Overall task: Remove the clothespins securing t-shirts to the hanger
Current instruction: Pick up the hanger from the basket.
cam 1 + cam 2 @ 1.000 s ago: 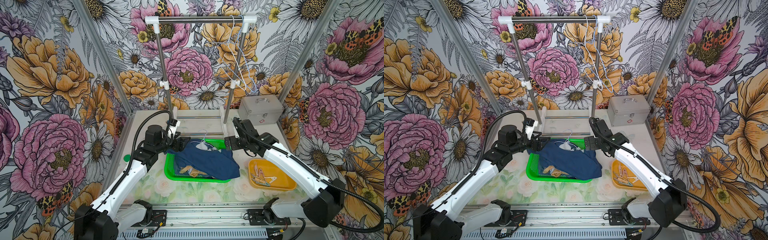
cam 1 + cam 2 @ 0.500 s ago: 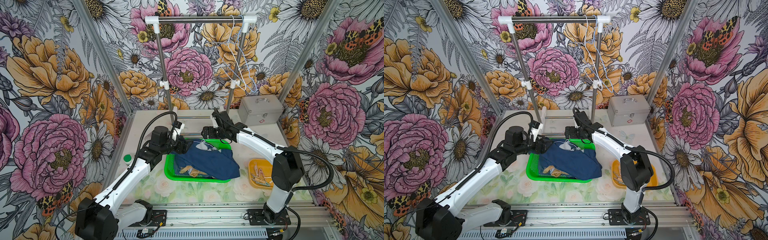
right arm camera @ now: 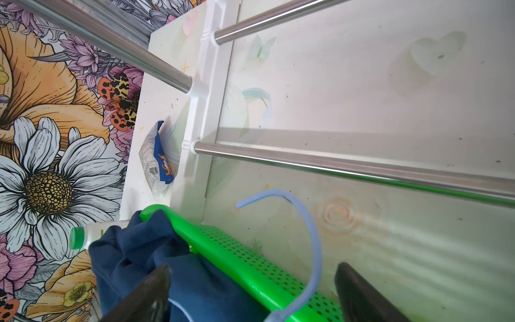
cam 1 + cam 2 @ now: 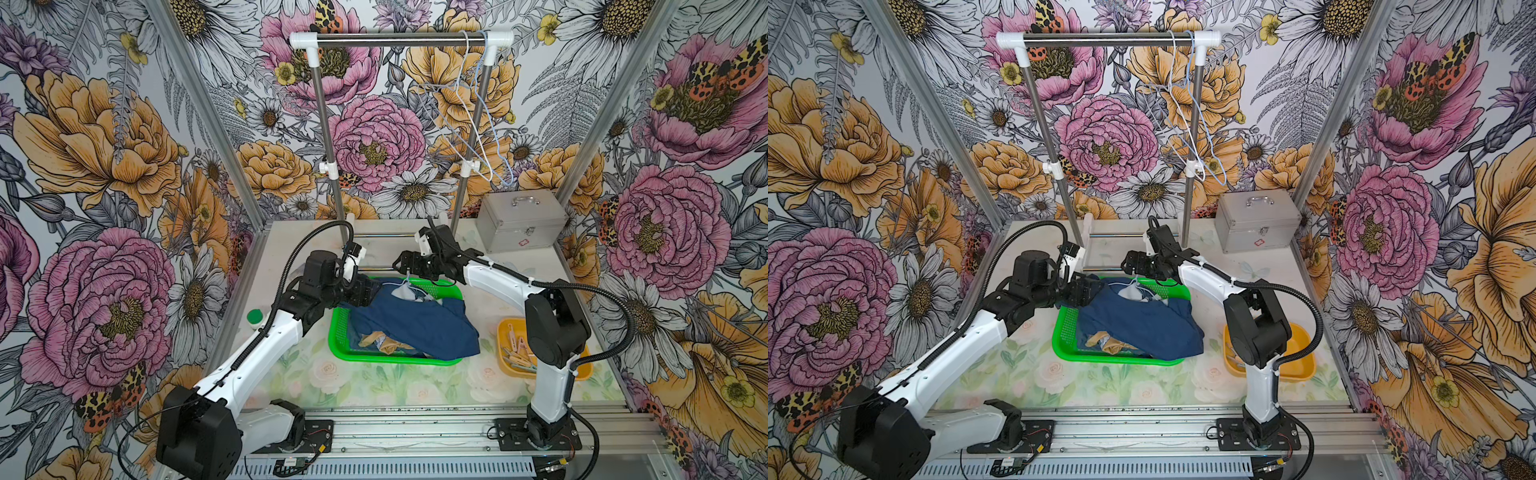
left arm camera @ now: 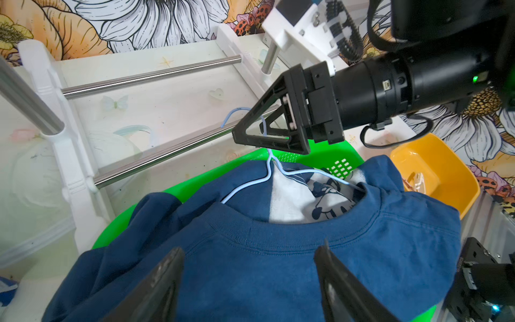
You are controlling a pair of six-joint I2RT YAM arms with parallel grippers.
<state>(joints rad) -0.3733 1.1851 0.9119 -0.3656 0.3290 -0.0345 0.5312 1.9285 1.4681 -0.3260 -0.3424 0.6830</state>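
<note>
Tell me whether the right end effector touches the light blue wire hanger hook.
Apart. The right wrist view shows the light blue hanger hook between the open fingers of the right end effector, clear gaps both sides.

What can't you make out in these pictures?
Yellow bin: right arm covers some of its pins, both top views.
Tan shirt: mostly buried under the navy shirt, both top views.
More pins: none show on the navy shirt; folds may hide some, every view.
</note>
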